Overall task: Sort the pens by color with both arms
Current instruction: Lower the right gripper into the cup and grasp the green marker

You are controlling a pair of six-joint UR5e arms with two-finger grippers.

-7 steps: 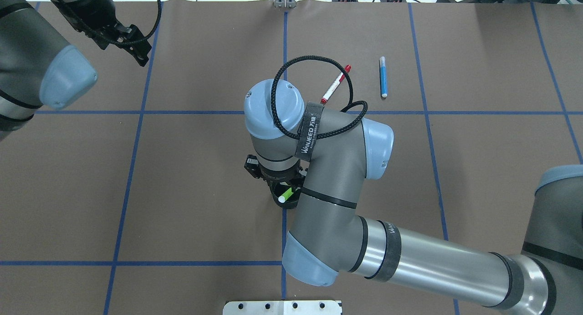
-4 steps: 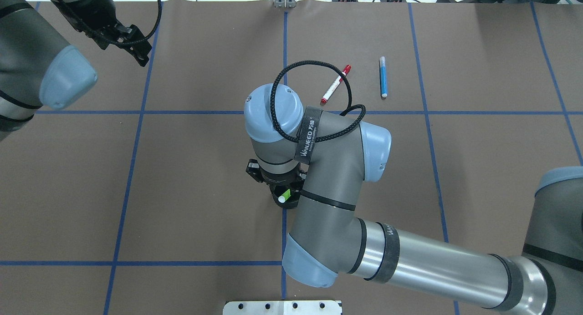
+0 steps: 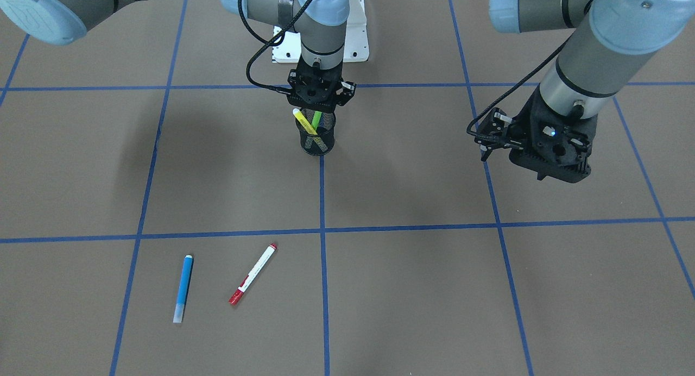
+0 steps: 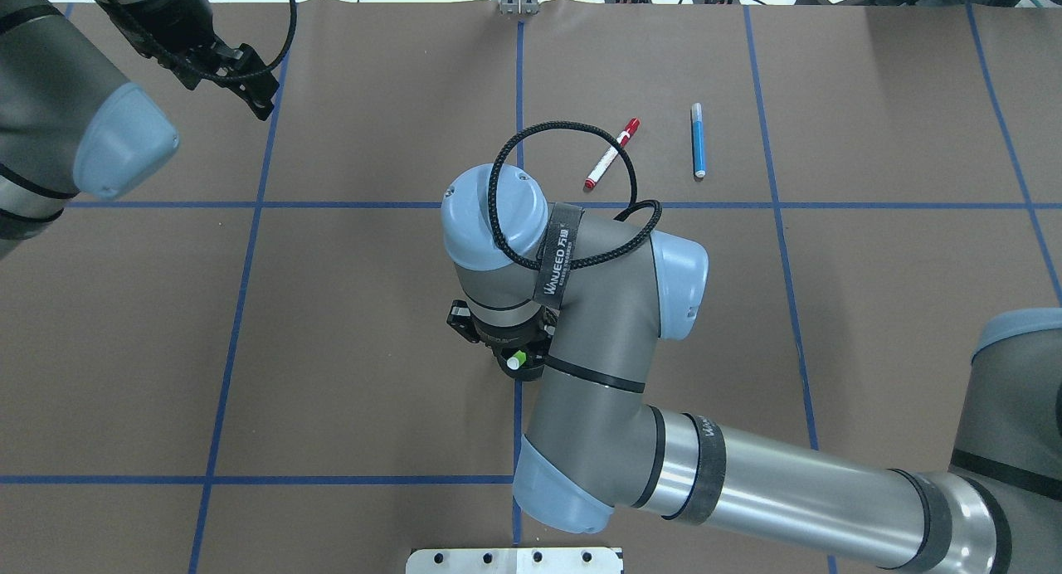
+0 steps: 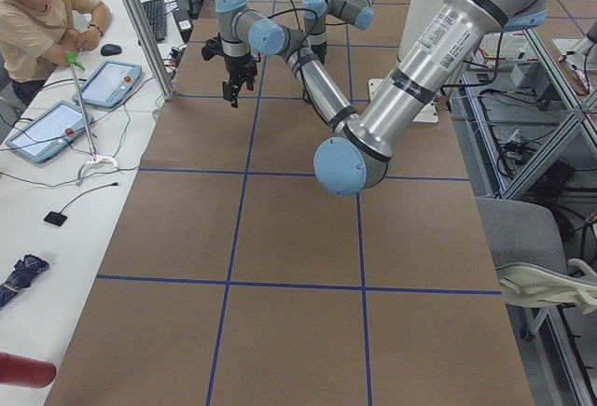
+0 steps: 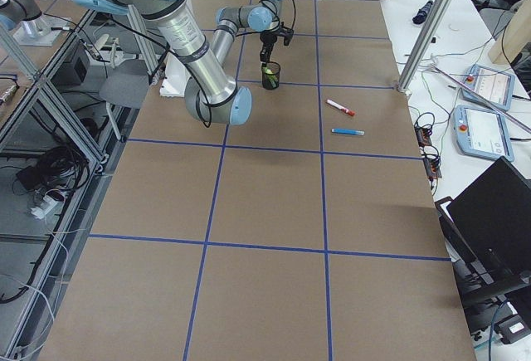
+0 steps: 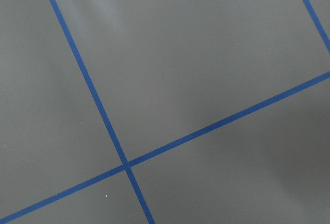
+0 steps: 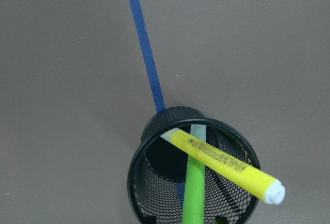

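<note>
Already cupped: yellow pen (image 8: 221,165), green pen (image 8: 195,183)
Loose: blue pen (image 3: 183,288), red pen (image 3: 253,274)
Right gripper (image 3: 320,101): partly open, closing; left gripper (image 4: 255,97): open

The right arm (image 4: 597,325) eases its wrist toward the robot-side edge of the table (image 4: 373,308), and its cable loop (image 4: 564,126) follows. Under the right gripper (image 3: 316,108), the green pen (image 4: 515,360) now shows only its pale tip from overhead, over the mesh cup (image 3: 316,139).
</note>
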